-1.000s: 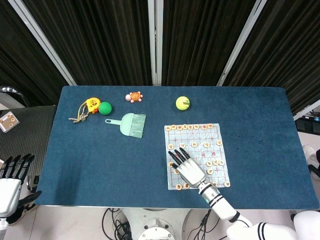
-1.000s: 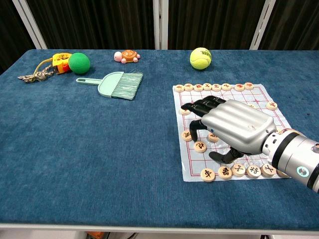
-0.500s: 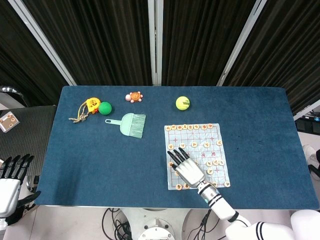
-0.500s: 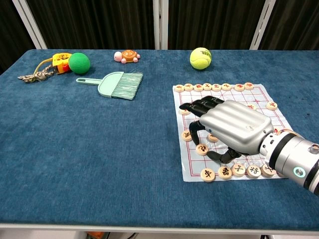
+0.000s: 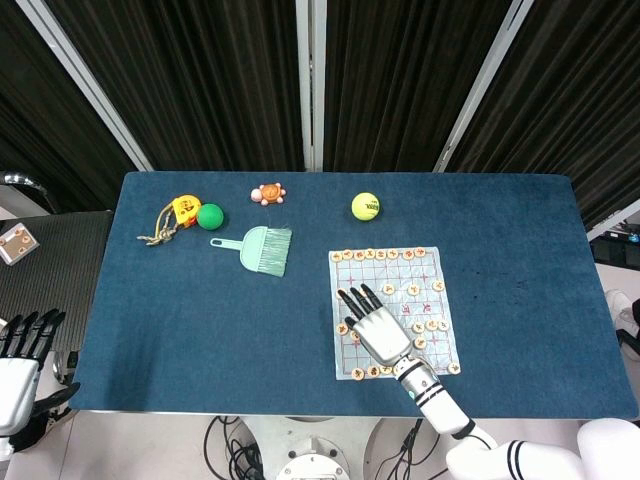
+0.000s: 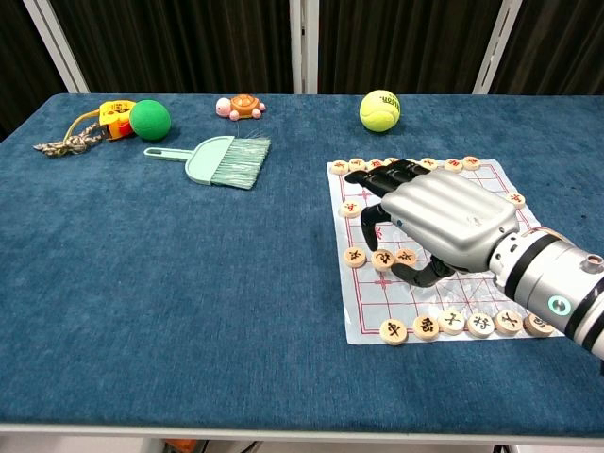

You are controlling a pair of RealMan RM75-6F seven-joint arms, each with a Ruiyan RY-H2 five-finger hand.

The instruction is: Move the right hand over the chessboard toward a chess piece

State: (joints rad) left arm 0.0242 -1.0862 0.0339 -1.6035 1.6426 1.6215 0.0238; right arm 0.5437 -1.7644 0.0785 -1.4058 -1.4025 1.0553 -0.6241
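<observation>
The chessboard (image 5: 400,272) (image 6: 366,304) is a white sheet on the right half of the blue table, with round wooden pieces along its far row, its near row (image 6: 394,330) and scattered between. My right hand (image 5: 375,325) (image 6: 439,222) hovers palm-down over the board's left-middle, fingers stretched out and spread, holding a round wooden piece between thumb and index finger. Its fingertips (image 6: 357,177) reach close to the far row. Two other pieces (image 6: 383,259) lie just under the thumb side. My left hand (image 5: 20,345) hangs off the table at the lower left, fingers apart and empty.
A tennis ball (image 5: 365,206) (image 6: 379,109) lies beyond the board. Further left are a turtle toy (image 5: 268,193), a teal hand brush (image 5: 258,248) (image 6: 222,159), a green ball (image 5: 210,216) and an orange toy with a rope (image 5: 175,212).
My right hand has edged slightly farther from me over the board's left-middle. The pieces it covered now show. The left hand barely shifted.
</observation>
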